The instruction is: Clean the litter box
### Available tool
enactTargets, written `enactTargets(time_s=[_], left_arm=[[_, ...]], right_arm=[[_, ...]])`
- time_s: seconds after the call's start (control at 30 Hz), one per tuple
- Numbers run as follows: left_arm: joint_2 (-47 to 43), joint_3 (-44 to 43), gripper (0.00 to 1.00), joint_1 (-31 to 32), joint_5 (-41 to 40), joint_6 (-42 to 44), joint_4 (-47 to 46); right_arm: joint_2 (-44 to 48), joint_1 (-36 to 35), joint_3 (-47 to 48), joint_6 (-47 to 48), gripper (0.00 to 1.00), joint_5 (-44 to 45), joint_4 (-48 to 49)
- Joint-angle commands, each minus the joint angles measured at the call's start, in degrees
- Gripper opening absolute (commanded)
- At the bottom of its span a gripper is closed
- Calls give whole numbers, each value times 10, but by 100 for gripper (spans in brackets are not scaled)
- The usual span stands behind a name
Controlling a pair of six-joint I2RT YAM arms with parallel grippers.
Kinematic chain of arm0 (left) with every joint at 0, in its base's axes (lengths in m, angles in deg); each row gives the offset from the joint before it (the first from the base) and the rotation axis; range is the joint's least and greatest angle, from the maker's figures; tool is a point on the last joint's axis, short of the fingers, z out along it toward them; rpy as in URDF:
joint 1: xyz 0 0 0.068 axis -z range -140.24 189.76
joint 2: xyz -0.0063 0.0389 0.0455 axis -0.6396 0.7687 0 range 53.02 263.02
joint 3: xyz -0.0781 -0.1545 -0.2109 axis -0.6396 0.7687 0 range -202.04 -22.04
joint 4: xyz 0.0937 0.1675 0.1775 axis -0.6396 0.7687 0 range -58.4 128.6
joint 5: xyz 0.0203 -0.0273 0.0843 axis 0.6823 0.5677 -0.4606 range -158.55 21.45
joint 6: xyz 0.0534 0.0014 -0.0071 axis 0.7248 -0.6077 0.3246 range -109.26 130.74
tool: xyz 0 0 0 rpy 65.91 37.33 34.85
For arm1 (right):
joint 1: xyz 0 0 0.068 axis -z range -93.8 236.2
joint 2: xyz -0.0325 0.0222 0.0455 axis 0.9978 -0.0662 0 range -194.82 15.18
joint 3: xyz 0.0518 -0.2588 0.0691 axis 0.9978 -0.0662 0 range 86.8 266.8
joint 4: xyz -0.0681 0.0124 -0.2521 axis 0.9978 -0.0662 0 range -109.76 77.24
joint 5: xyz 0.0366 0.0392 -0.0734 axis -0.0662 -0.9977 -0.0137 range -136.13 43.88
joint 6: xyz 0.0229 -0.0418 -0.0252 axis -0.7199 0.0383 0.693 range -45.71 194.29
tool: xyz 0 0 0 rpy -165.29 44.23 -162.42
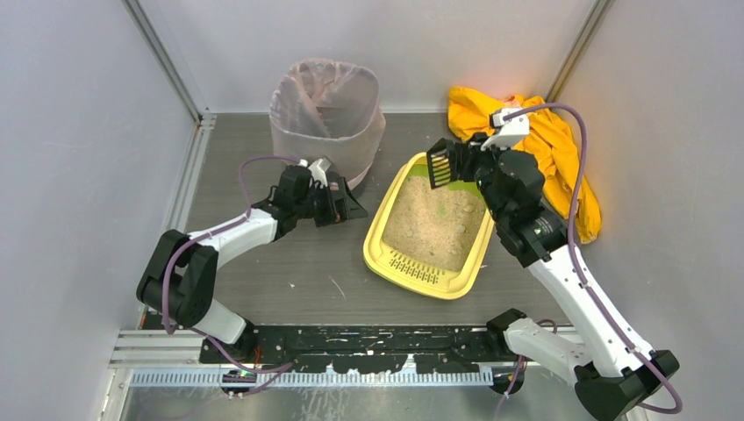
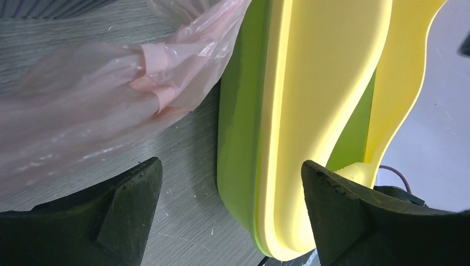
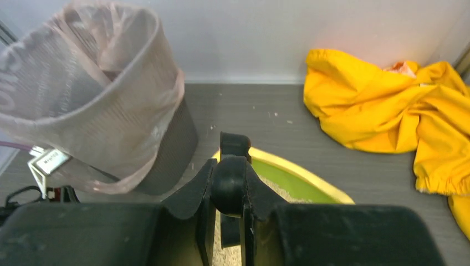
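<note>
The right gripper (image 3: 233, 185) has its jaws pinched on the dark handle of a slotted scoop (image 1: 440, 164), over the far end of the litter box (image 1: 384, 256); the left gripper (image 2: 230, 169) is spread wide and empty just beside the box's left rim, near the lined bin (image 1: 325, 114); the box lies between the arms, likely stiff, smooth-lipped and sand-heavy, so best steadied by its rim.

Top camera looks down from behind the arms; wrist cameras sit close, low — all share box (image 1: 436, 282) and bin (image 1: 326, 132).
</note>
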Motion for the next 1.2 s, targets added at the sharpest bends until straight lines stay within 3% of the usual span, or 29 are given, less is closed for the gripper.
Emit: enactTargets(time_s=[0.0,0.23,0.57,0.97,1.17], left_arm=[[-19,6,94,2,9,-3,-68],[-18,9,94,2,7,0,-73],[-10,6,93,2,5,3,-64],[-5,4,94,2,7,2,-65],[-7,4,94,2,3,4,-62]], right_arm=[[37,1,-34,-39,1,22,8],[8,1,-120,-105,1,-22,42],[-67,-7,-149,-182,1,-123,116],[-101,-24,-202,-174,1,-101,120],[-87,-27,-210,-149,1,-40,76]])
